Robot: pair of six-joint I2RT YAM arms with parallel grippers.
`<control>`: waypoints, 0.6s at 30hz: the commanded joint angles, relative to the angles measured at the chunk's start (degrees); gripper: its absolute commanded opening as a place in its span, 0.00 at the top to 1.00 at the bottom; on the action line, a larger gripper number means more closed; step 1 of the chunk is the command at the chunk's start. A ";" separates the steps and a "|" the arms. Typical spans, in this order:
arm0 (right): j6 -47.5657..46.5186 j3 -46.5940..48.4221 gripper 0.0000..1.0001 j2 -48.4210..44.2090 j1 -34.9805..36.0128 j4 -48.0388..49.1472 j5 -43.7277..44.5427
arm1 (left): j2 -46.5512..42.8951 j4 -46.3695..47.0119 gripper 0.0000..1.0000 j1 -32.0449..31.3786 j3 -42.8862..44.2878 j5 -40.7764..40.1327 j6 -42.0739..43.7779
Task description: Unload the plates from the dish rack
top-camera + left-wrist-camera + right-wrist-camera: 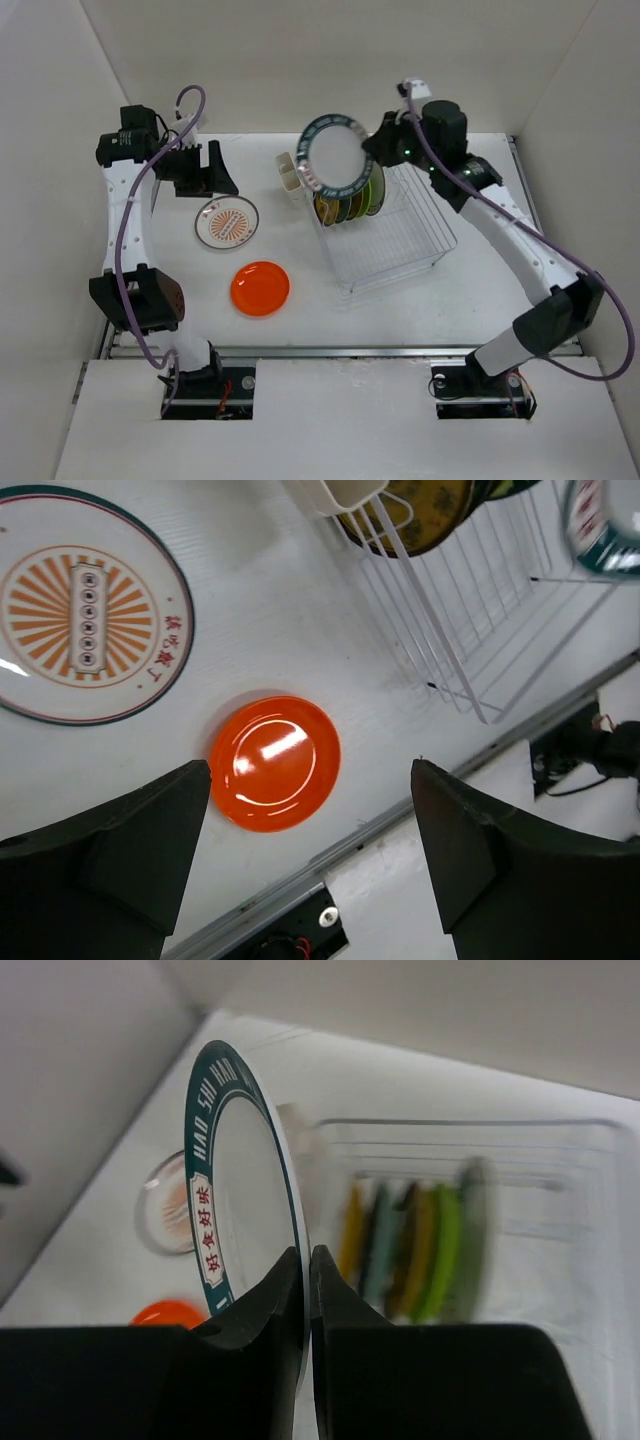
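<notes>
A: While the left jaws hang spread and empty at the upper left of the overhead frame, which step is in hand?

B: The third plate, I'd judge. Two already lie flat on the worktop. A white plate with an orange sunburst pattern sits just below and right of those jaws. A glossy orange-red plate sits lower, near it but apart.

A: And further right?

B: A small white cutlery cup hangs on the left side of the dish rack. Just right of it, the teal-rimmed white plate is held on edge above the rack's upper left end. The right jaws are pressed together on its thin rim.

A: What's left inside?

B: The racked plates stand upright in the slots there, with amber, dark green and lime green among them. The right wrist view blurs them, so I can't count them.

A: And the next move?

B: Probably carry the plate left, clear of the cup and wires. Then tip it flat and set it on bare worktop beside the other two. It looks hard, glazed and slick, and it's gripped only at the rim, so it could swing or slip. The rack is thin white wire in an open lattice, which could snag a round edge.
</notes>
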 commanded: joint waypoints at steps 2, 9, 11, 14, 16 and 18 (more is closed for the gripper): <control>5.92 -1.32 1.00 5.97 6.13 17.29 -33.64 | 3.09 -4.23 0.21 -0.55 1.78 7.52 3.57; 7.59 4.48 1.00 15.47 12.38 18.62 -37.73 | 5.30 -7.75 0.26 -1.70 1.18 7.52 6.39; 8.29 4.48 1.00 16.62 12.39 19.14 -38.44 | 5.30 -7.75 0.33 -1.70 0.39 7.52 7.70; 9.70 4.48 1.00 17.15 12.91 20.20 -39.14 | 4.68 -8.79 0.37 -1.70 -0.76 7.78 8.75; 9.70 5.01 1.00 17.76 12.91 20.20 -38.53 | 4.68 -11.95 0.37 -1.70 -0.76 10.33 12.35; 9.70 5.01 1.00 17.76 12.91 20.20 -37.73 | 4.68 -12.50 0.37 -1.70 -0.76 10.33 12.98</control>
